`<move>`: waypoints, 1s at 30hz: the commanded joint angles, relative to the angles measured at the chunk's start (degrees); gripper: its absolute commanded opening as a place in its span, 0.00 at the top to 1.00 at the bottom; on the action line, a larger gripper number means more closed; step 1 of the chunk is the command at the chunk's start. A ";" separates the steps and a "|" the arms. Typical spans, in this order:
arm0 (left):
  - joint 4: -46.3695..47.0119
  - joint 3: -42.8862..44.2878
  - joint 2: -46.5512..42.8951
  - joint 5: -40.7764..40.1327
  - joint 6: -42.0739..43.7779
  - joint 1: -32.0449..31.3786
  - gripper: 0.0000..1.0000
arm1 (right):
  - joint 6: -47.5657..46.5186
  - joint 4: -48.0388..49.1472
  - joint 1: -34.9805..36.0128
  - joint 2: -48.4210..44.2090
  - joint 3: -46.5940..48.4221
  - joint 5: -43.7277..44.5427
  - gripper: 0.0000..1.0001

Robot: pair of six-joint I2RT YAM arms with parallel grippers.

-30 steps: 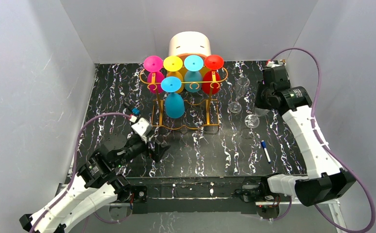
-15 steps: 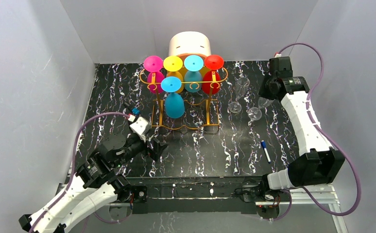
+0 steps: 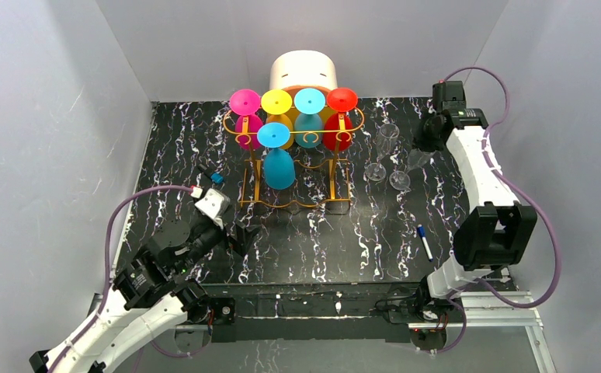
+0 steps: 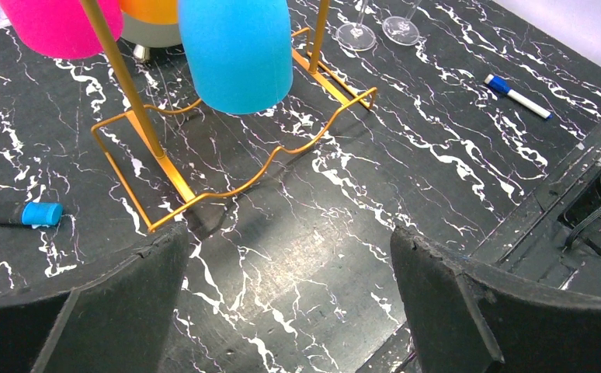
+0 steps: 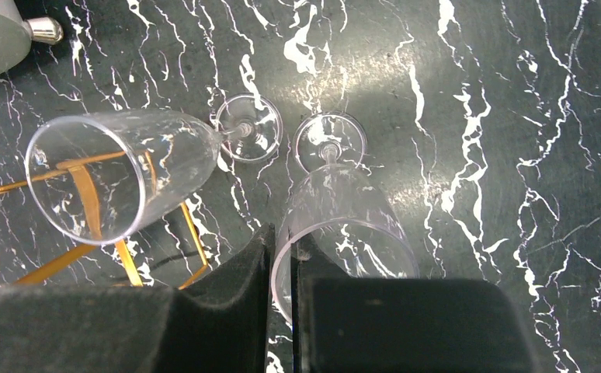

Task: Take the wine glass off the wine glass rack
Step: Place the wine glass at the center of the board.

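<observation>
1. The clear stemmed wine glass (image 5: 344, 217) is off the rack. It is tilted, its rim pinched between the clenched fingers of the right pincer (image 5: 282, 264), and its foot lies ahead of the fingertips. I cannot tell whether the foot touches the black marbled table (image 3: 321, 241).
2. A second clear glass (image 5: 119, 175) stands just left of that pincer. The two feet are side by side and just apart.
3. The orange-gold wire wine glass rack (image 3: 297, 204) sits further to the pincer's left, well apart from it. Five coloured plastic glasses (image 3: 279, 167) hang inverted on it.
4. The left pincer (image 4: 290, 295) is released with its jaws spread wide and holds nothing. The rack base lies ahead of it, and it is not touching the rack.
5. Judgement: removal is done for this glass. What remains is to seat the foot, release and withdraw. Whether the coloured glasses also count is unclear.
6. Compared with a second ago, the right arm has swung farther back and its elbow has risen. The held glass's foot has moved up beside the other foot. The left arm has drawn slightly back toward its base.
</observation>
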 commanded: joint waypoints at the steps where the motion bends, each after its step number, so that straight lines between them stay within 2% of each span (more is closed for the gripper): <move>1: -0.43 2.07 -0.87 -1.73 0.60 0.13 0.02 | -0.55 3.30 -0.10 1.82 5.25 -0.80 0.99; 14: -1.37 2.49 -0.60 -2.31 0.95 0.11 0.02 | -1.14 1.81 -0.06 8.48 8.69 0.18 0.99; 24: -1.45 2.84 0.48 -1.56 0.88 0.08 0.02 | -2.13 0.14 -0.10 9.53 10.79 0.90 0.99; 30: -0.05 6.09 1.22 -2.39 0.91 0.11 0.02 | -3.42 -1.07 -0.10 10.30 12.60 0.19 0.99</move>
